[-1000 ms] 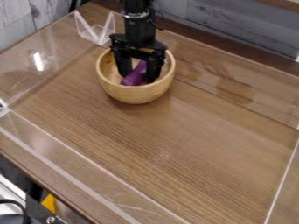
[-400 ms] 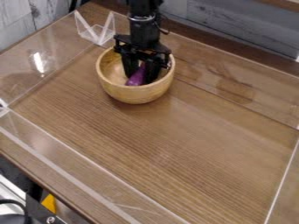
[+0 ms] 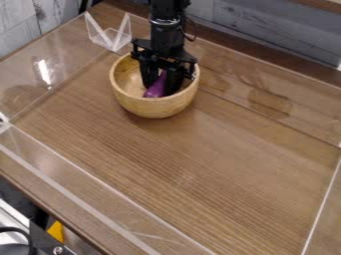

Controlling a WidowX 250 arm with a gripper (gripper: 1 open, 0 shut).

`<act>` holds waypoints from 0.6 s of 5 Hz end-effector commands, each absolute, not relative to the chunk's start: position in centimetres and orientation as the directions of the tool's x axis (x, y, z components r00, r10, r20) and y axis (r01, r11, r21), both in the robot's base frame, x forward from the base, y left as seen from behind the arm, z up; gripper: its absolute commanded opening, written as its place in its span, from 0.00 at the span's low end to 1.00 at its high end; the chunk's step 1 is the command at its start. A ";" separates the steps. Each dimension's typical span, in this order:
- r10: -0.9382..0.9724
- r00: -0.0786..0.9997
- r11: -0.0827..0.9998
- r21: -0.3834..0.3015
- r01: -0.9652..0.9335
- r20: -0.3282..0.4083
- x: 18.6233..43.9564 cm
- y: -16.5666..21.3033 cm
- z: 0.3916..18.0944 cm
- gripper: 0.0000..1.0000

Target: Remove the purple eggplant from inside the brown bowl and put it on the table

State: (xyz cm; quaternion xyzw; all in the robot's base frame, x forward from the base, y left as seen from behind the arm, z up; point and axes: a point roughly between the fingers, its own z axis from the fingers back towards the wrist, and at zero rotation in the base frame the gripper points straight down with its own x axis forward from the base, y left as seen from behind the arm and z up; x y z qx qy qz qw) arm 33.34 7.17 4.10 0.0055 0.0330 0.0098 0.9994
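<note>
The black gripper (image 3: 160,85) points straight down into the brown bowl (image 3: 134,102), its two dark fingers (image 3: 147,76) drawn in against the sides of the purple eggplant (image 3: 159,88), one on each flank, so that it is grasping the eggplant rather than standing free of it. The eggplant lies inside the bowl, toward the right half of the hollow, tilted with its upper end between the fingers and its lower end near the tan inner floor; whether it rests on the bowl's floor or is clear of it cannot be told from this view. The black arm (image 3: 166,20) rises straight up from the gripper and leaves the picture at the top edge. The bowl is round and light brown with a thick rim, and it sits on the table (image 3: 200,169) in the far left part of the wooden surface, near the back wall. The tabletop has brown streaky grain running across it, and clear plastic walls (image 3: 54,70) stand around its edges, catching bright glints on the left side. Behind the table a grey planked backdrop (image 3: 266,25) is visible.
</note>
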 end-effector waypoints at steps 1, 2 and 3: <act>0.002 0.999 1.000 0.022 -0.003 0.037 34.3 6.8 8.0 0.00; 0.002 0.999 1.000 0.014 -0.003 0.049 34.2 6.6 8.9 0.00; -0.010 0.998 1.000 -0.002 0.010 0.066 33.9 6.0 10.3 0.00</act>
